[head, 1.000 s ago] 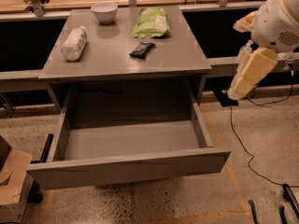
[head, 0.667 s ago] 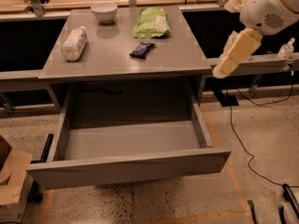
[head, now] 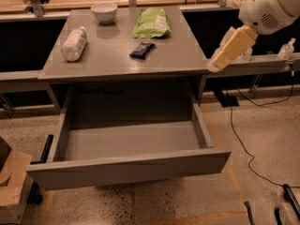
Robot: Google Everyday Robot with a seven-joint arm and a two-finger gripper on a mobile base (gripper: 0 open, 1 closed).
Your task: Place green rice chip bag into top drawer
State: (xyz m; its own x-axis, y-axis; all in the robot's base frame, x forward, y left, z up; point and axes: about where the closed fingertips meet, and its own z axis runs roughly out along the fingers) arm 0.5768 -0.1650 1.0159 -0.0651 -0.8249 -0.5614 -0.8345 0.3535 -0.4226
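The green rice chip bag [head: 151,22] lies flat on the grey table top, at the back and right of the middle. The top drawer [head: 129,165] stands pulled far out below the table top, and nothing shows inside it. My gripper [head: 216,63] is the cream end of the arm that comes down from the white joint at the upper right. It hangs at the table's right edge, well to the right of the bag and above the drawer's right side. It holds nothing that I can see.
On the table [head: 93,62] are a white bowl [head: 104,11] at the back, a white bottle [head: 74,43] lying at the left, and a small black packet [head: 142,50] just in front of the bag. A cardboard box [head: 10,177] sits on the floor at the left. Cables run over the floor at the right.
The arm has risen and swung left, from beside the table's right side to its right edge. The bag, the drawer and the other things have not moved.
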